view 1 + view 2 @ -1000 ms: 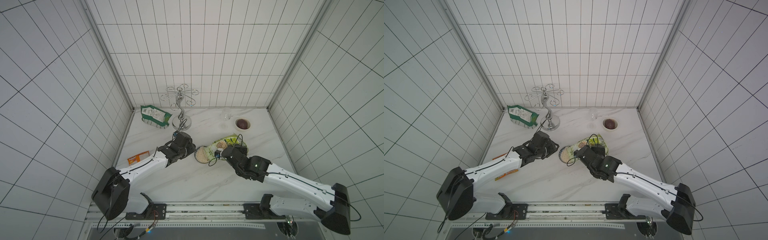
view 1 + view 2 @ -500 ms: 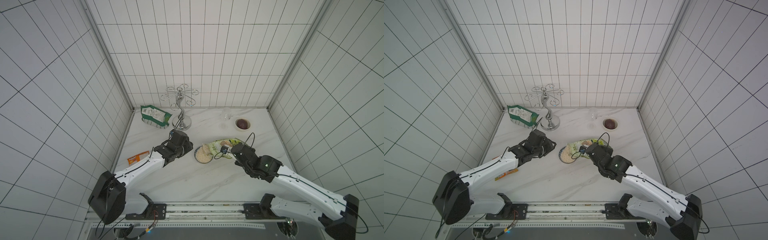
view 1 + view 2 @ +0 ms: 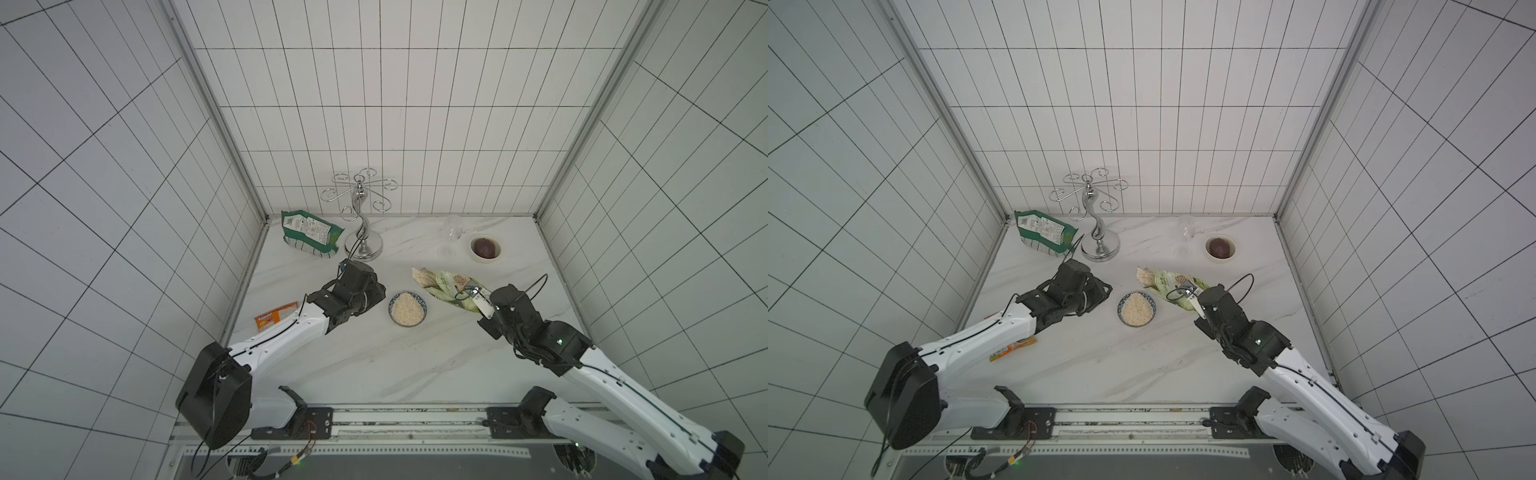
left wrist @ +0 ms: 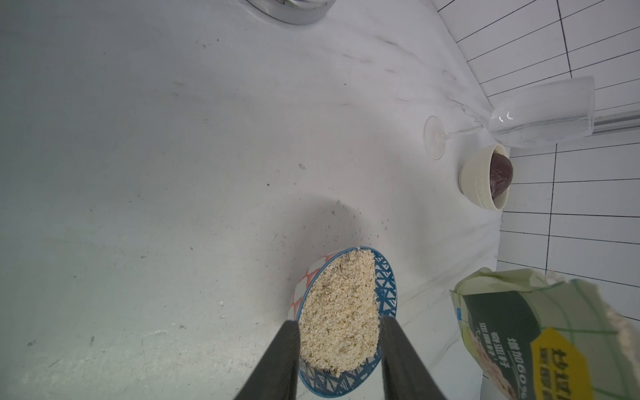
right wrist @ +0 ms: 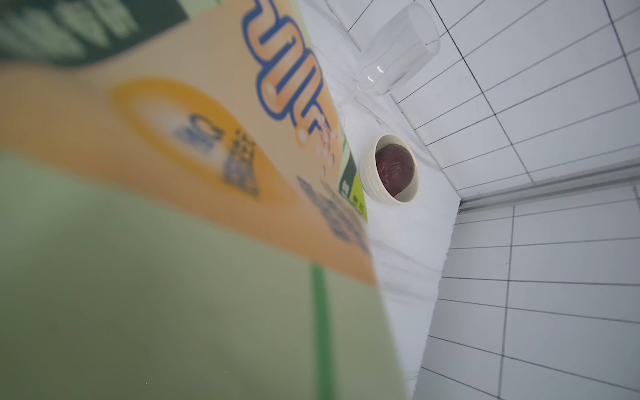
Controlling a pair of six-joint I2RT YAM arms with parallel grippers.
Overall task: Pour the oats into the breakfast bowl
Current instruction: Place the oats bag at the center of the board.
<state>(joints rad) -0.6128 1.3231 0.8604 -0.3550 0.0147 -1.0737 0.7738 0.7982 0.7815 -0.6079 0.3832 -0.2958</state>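
White tiles stand around a marble tabletop point(image 3: 374, 365). Oats point(image 4: 341, 304) sit nearly level in the bowl point(image 4: 385, 282), near the middle of the tabletop. The bowl looks full, so I think the pouring is about done.

The pouch point(image 3: 449, 286) is just right of the bowl, a bit toward the back edge, and not over it. It is tipped on its side with its open mouth toward the back left corner. More oats show at the mouth. I cannot tell if it touches the tabletop. The right gripper point(image 3: 473, 296) pinches the pouch near its closed end. The left gripper point(image 4: 339, 322) is just left of the bowl, with its jaws apart and nothing between them.

What could go wrong? The mouth is open, so if it tips down, oats could fall on the tabletop. The oats are close to the rim, so a bump from the left gripper could knock flakes over the rim. The pouch is thin and could slip from the pinch. A swing toward the back edge could hit the glass point(image 3: 453, 230).

The glass is empty. Beside it, near the back right corner, a white bowl point(image 3: 472, 248) holds one dark red lump. A green bag point(image 3: 309, 232) lies in the back left corner, next to a metal stand point(image 3: 362, 245) with bare hooks. An orange packet point(image 3: 276, 316) lies by the left edge.
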